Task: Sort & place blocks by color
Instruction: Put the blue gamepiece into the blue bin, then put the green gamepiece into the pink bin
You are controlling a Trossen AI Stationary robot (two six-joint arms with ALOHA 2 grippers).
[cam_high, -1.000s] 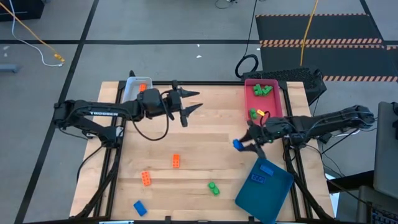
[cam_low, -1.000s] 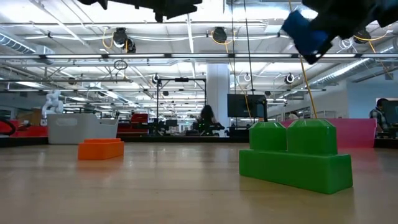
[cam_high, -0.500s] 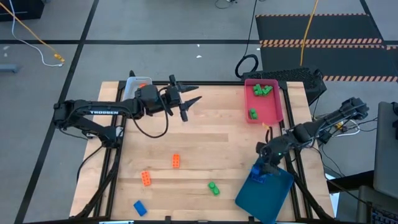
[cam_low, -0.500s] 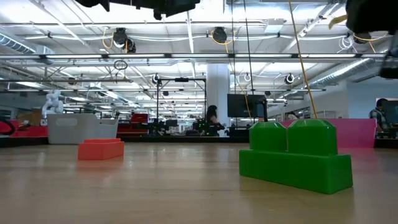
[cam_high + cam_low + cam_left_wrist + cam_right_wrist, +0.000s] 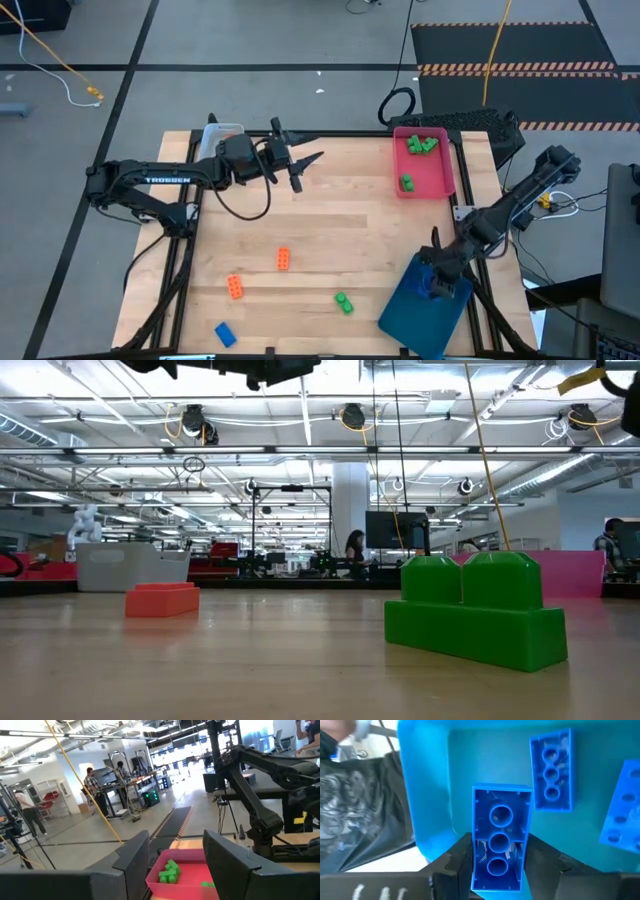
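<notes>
Blue block (image 5: 499, 839) sits clamped between the fingers of the right gripper (image 5: 437, 283), directly above the dark-teal tray (image 5: 405, 320). Its long axis runs along the fingers, hollow underside facing the wrist camera. Two more blue blocks (image 5: 551, 771) lie inside the tray just beyond it, so release is probably a short lowering. Left gripper (image 5: 305, 163) hovers well away from the tray, jaws apart and empty.

A pink tray (image 5: 440, 180) and dark-teal tray (image 5: 405, 320) sit on the wooden table (image 5: 340, 215).
</notes>
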